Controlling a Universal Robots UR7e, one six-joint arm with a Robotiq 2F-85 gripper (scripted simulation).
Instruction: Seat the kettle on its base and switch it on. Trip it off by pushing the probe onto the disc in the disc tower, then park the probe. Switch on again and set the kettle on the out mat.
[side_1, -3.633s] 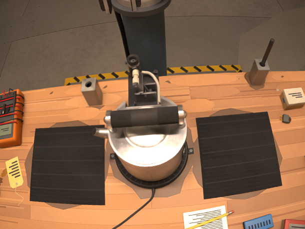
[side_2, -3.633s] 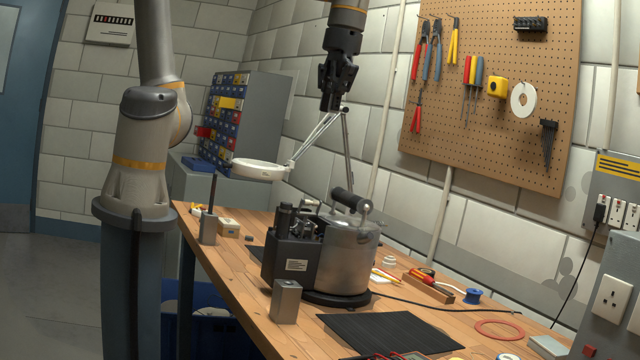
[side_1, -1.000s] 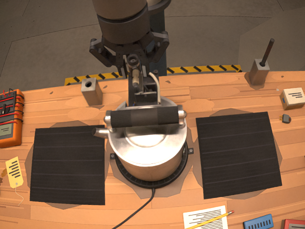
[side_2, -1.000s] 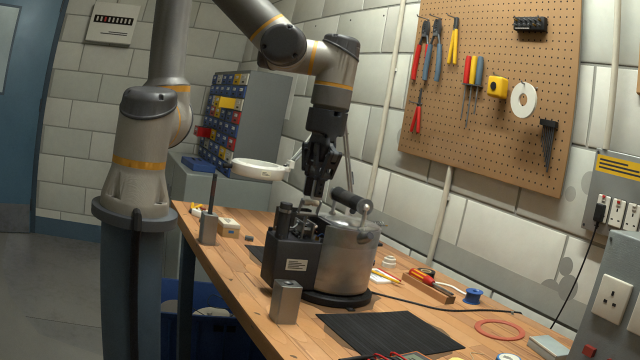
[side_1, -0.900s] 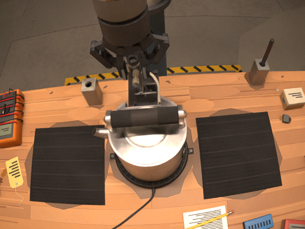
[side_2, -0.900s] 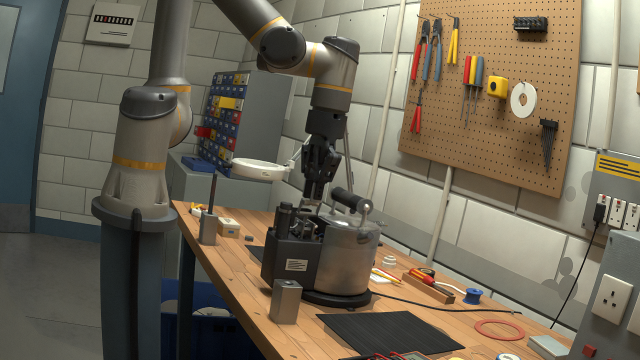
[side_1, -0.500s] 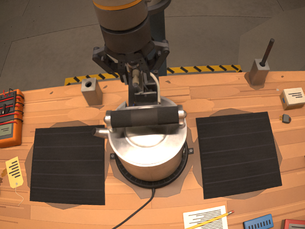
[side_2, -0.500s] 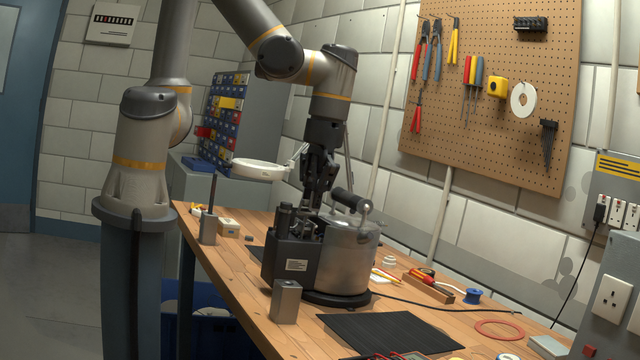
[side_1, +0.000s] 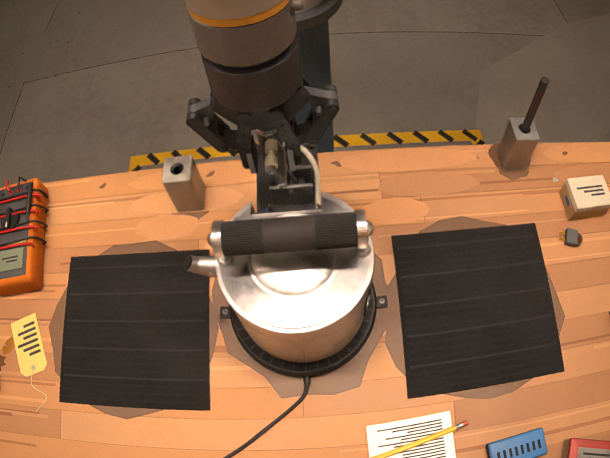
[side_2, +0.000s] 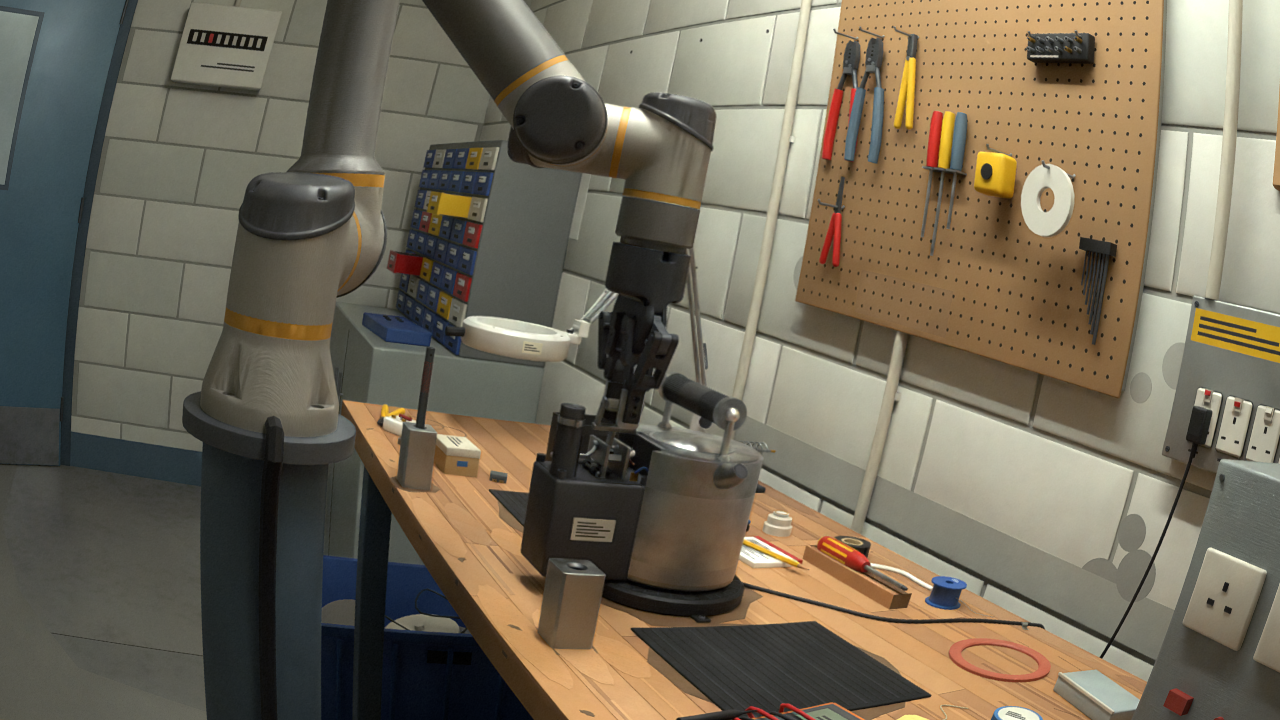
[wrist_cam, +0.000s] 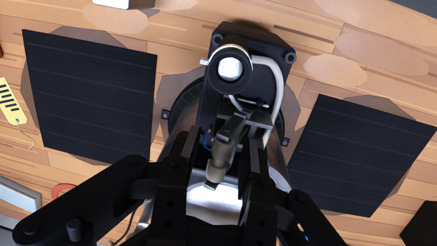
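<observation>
The beige switch lever (wrist_cam: 217, 161) (side_1: 271, 152) rises from the dark switch housing (side_2: 573, 519) behind the kettle. My gripper (wrist_cam: 218, 152) (side_1: 272, 150) (side_2: 627, 407) has come down over it, open, with the lever between the fingers and nothing held. The steel kettle (side_1: 297, 290) (side_2: 694, 510) sits on its round black base (side_1: 305, 357), spout to the left, ribbed black handle (side_1: 290, 235) across the top. The disc tower (wrist_cam: 229, 68) stands at the back of the housing. The dark probe (side_1: 534, 104) (side_2: 424, 387) stands in a grey block at the far right of the bench.
Two black ribbed mats (side_1: 135, 327) (side_1: 477, 305) lie left and right of the base. An empty grey holder block (side_1: 183, 181) stands behind the left mat. A power cord (side_1: 280, 415) runs from the base to the front edge. A multimeter (side_1: 20, 235) sits far left.
</observation>
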